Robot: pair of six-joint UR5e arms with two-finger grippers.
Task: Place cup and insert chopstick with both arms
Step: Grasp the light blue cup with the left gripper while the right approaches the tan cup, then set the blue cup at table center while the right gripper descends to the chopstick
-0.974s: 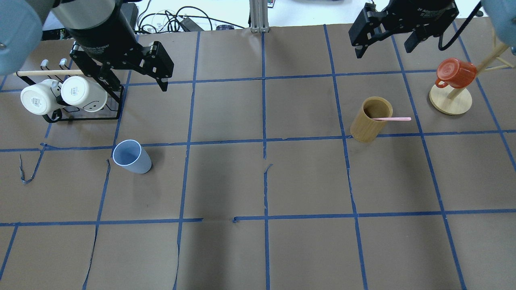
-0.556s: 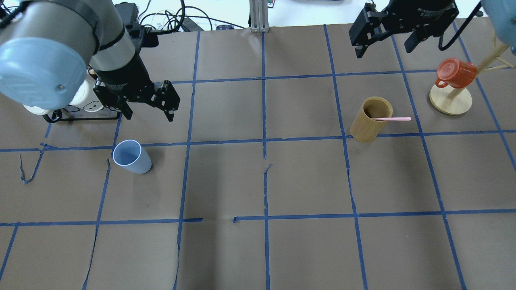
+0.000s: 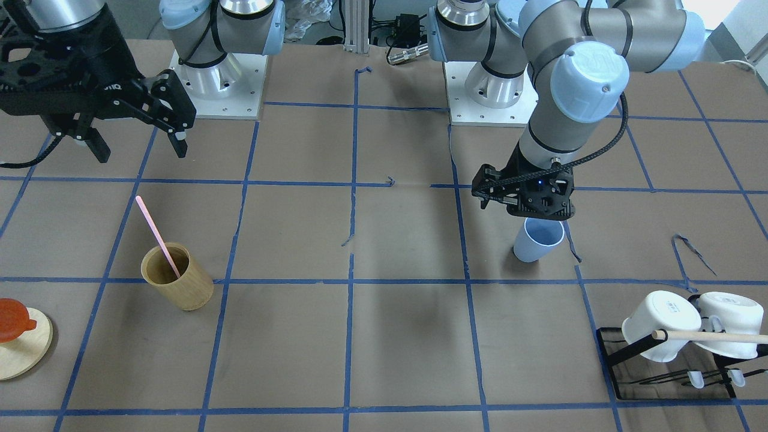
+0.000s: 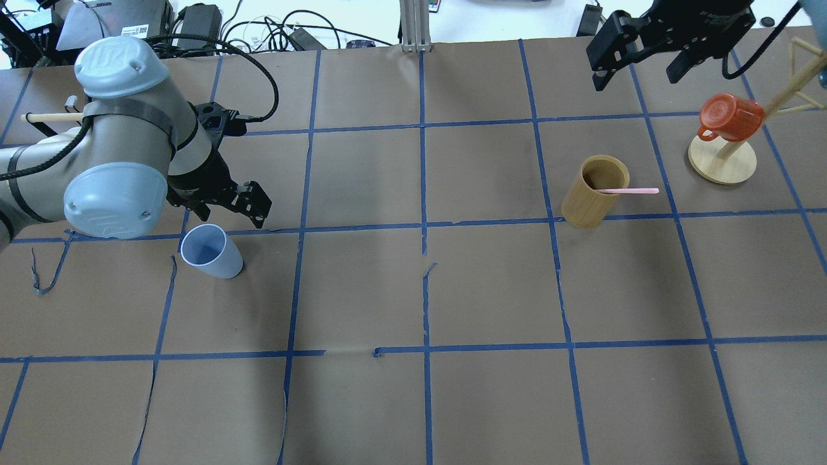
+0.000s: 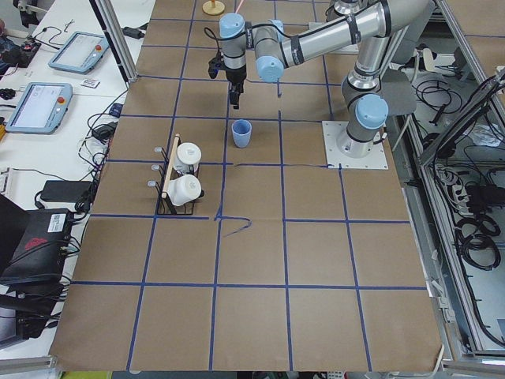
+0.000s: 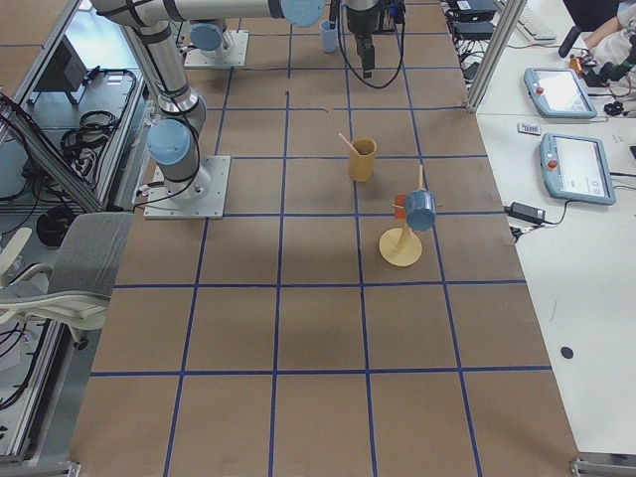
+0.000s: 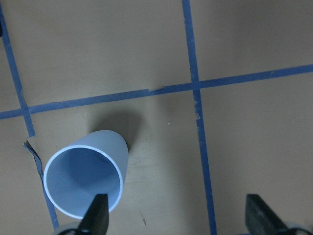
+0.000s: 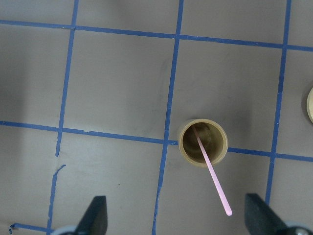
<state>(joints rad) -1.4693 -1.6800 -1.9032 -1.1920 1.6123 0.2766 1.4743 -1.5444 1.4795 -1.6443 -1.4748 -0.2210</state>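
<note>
- The left claw (image 7: 177,219) hovers right over the cup (image 7: 85,178), its fingers spread wide with nothing between them.
- The cup stands upright, mouth up, untouched.
- Here's the catch: the cup is not centred in the gap. In the wrist view its rim sits under one finger, and the other finger is well off to the cup's side.
- My read is that the claw needs a short sideways shift to straddle the cup. A straight drop would put one finger inside to pinch the wall.
- The right claw (image 4: 636,74) is well apart from the cup, its fingers also apart and empty.
- The chopstick (image 4: 630,190) leans in a holder (image 4: 591,197) well apart from the cup, its free end pointing away from the cup.
- The left arm is nearer the cup, and the right arm is nearer the chopstick.
</note>
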